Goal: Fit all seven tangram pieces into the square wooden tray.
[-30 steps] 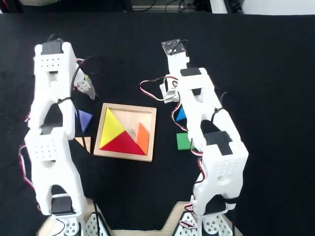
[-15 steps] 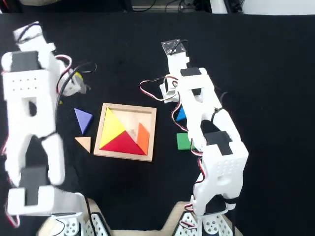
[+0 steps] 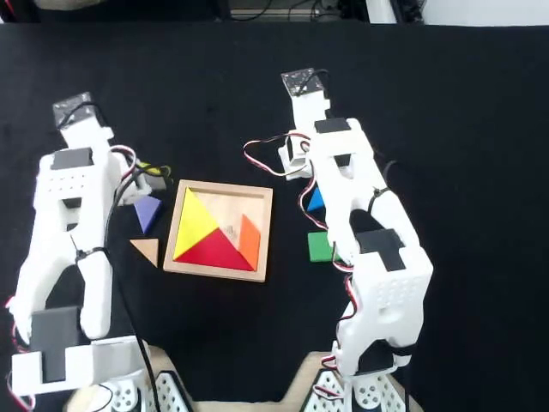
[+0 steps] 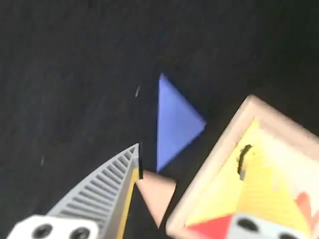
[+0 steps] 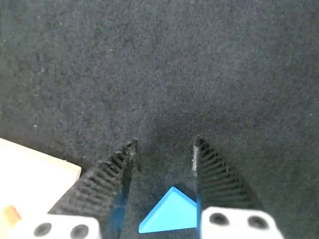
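Since the thin purple triangle (image 4: 174, 122) looks light and hard, the open left gripper (image 3: 144, 187) should pinch its sides.

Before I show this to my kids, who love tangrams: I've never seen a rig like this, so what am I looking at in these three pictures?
Two white robot arms, the left arm and the right arm, sit side by side at a black table. The high view comes from a fixed camera looking down. The other two come from a camera on each arm's wrist, looking along its claw.

The wooden tray holds a yellow triangle, a red triangle and an orange piece. Outside it lie a purple triangle, a tan triangle, a green square and a blue triangle.

The left claw hangs open near the purple triangle. The right claw stands partly open just beyond the blue triangle. Neither seems to grip anything.
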